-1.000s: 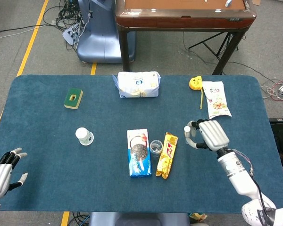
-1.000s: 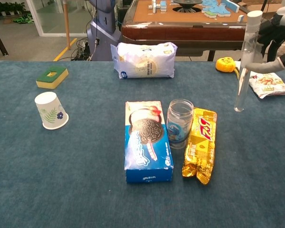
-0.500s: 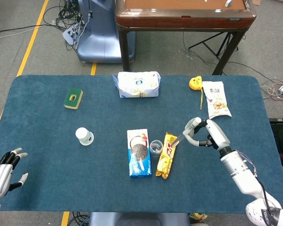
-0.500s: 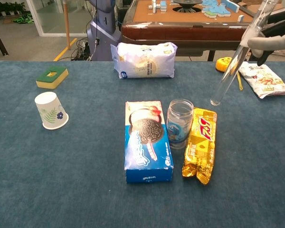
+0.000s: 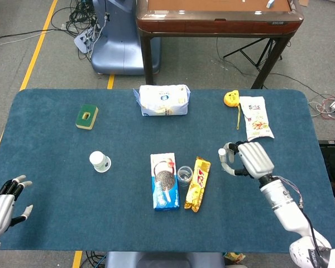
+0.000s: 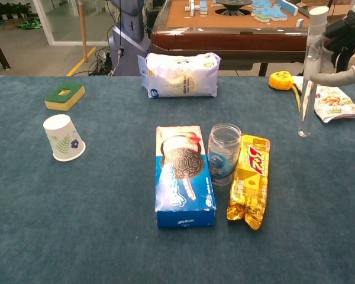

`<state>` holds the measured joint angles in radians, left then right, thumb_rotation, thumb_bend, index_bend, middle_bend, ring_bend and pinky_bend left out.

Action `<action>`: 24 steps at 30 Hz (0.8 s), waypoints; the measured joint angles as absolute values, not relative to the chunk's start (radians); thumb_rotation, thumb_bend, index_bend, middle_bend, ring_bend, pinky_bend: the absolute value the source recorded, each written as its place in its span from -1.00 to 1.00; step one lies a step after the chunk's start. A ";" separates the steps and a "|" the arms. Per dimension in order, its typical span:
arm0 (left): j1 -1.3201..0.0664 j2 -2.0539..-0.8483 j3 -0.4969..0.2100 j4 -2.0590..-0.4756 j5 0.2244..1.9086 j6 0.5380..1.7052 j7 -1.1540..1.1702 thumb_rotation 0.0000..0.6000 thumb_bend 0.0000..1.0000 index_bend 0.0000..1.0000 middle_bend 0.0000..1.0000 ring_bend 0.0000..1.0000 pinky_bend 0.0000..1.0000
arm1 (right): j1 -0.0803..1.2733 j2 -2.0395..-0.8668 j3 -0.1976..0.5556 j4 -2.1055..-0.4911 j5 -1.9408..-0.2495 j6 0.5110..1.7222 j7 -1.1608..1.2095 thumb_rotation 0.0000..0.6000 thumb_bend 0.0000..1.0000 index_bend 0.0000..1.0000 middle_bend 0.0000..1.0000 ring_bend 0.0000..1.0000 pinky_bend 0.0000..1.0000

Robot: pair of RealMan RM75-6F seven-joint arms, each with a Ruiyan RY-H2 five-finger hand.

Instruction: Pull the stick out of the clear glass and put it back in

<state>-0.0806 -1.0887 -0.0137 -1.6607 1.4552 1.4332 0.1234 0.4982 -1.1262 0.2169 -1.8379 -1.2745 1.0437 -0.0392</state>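
The left hand (image 5: 3, 207) rests at the table's near corner, fingers spread, holding nothing. The clear glass (image 6: 224, 154) stands mid-table between cookie box (image 6: 183, 174) and gold wrapper (image 6: 250, 179). The right hand (image 5: 247, 159) grips the stick (image 6: 310, 71), upright again after tilting toward the glass. Blue tablecloth (image 5: 56, 162).

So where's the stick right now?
In the chest view the stick hangs upright in the right hand, right of the glass, not in it.

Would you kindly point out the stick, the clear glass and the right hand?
stick (image 6: 308, 89): chest view, mid-shaft.
clear glass (image 6: 224, 155): chest view, front wall.
right hand (image 5: 247, 159): head view, back of the hand.
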 measured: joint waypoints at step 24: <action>-0.079 -1.088 -0.014 -1.663 1.456 1.436 0.122 1.00 -0.35 -0.50 -0.69 -0.70 -0.29 | 0.489 -1.130 0.195 -1.809 -1.309 1.077 0.001 1.00 0.08 0.70 0.28 -0.06 -0.10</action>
